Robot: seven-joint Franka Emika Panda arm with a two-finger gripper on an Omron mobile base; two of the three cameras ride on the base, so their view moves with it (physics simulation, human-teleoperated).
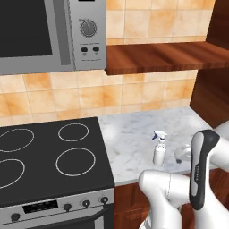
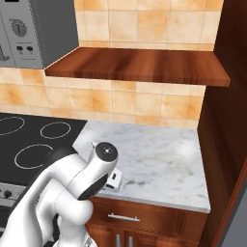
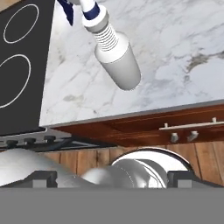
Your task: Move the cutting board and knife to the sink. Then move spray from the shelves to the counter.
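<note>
Spray (image 1: 159, 149) stands upright on the marble desk (image 1: 134, 134), near its front edge, right of the stovetop (image 1: 49, 156) and below the bare shelf (image 1: 165, 56). The claw (image 3: 113, 177) hangs apart from the bottle, jaws wide and holding nothing. Judging by this, the last step looks done: the bottle is off the shelf and set down. What remains calls only for drawing the arm clear without tipping it.
</note>
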